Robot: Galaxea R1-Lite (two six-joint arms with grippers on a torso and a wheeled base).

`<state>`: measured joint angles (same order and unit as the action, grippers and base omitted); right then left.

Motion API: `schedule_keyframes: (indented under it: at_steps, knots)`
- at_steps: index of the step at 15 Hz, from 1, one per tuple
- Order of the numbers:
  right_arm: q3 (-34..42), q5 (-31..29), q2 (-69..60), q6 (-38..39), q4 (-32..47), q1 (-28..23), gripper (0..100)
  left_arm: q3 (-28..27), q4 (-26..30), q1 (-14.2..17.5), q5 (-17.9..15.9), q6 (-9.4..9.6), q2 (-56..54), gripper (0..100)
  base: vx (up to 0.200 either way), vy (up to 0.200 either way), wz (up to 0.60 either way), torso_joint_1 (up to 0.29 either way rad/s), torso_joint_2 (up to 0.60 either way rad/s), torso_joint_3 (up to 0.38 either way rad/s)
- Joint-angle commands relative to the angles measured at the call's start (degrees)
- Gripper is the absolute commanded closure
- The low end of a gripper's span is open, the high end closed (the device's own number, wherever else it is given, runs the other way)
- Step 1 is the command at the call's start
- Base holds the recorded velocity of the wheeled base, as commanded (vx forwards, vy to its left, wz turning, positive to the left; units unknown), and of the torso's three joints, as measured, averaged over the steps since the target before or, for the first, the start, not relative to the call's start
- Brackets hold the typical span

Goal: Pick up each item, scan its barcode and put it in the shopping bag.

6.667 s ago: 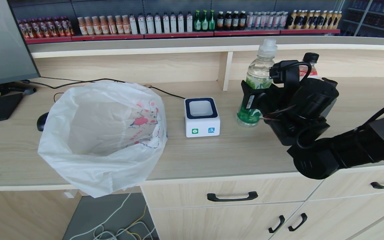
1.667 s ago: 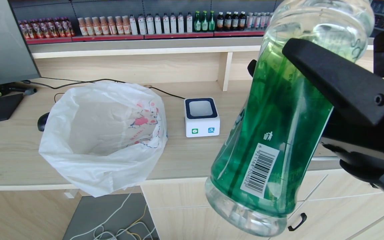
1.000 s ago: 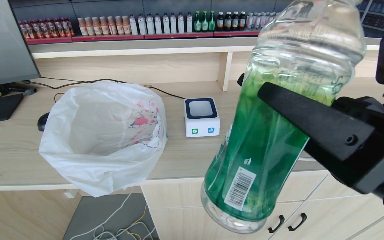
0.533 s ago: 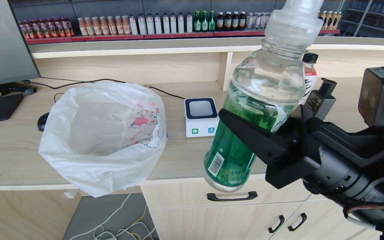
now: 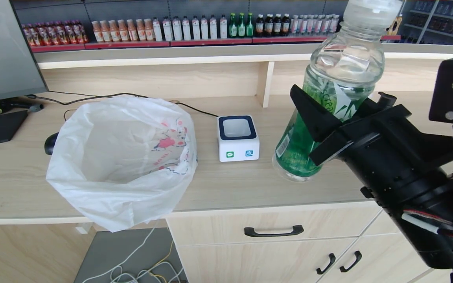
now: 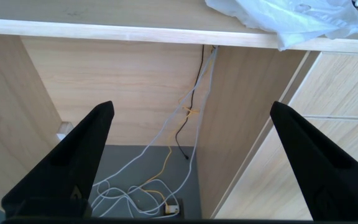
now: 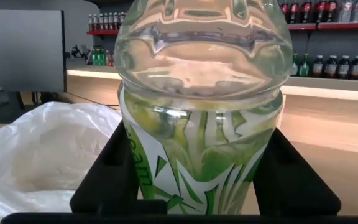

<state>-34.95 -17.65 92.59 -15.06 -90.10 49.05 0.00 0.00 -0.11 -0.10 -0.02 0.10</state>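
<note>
Head view: bottle (image 5: 301, 153) clamped upright in right gripper (image 5: 342, 112), barcode (image 5: 282, 145) turned toward scanner (image 5: 238, 137) just leftward, shopping bag (image 5: 120, 157) beyond; left gripper (image 6: 191, 168) splayed wide.

The right gripper (image 5: 339, 96) is drawing the clear, green-labelled plastic bottle (image 5: 342, 68) back from the head camera, lowering it toward the wooden counter (image 5: 230, 184).

A dark monitor (image 5: 2, 47) stands at the far left of the wooden counter (image 5: 230, 184), with a black mouse (image 5: 49, 143) near it. Drink bottles (image 5: 210, 25) line the far shelves.
</note>
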Motion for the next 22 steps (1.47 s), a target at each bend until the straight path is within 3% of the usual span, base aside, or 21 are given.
schedule_keyframes:
  at_steps: [1, 17, 22]
  knots:
    - [-1.52, -1.16, -0.48, -0.33, 0.10, 0.16, 100, 0.00, 0.00, 0.02, 0.01, -0.06, -0.01, 0, 0.000, 0.000, 0.00, 0.000, 0.00, 0.000]
    - [-1.79, -1.07, 1.89, 4.07, 0.10, -0.01, 100, 0.00, 0.00, 0.02, 0.01, -0.06, -0.01, 0, -0.025, 0.000, 0.00, 0.000, 0.00, -0.001]
    - [-1.70, -1.07, 1.89, 4.16, 0.10, -0.01, 100, 0.00, 0.00, 0.02, 0.01, -0.15, -0.01, 0, 0.000, 0.200, 0.00, 0.005, 0.00, 0.002]
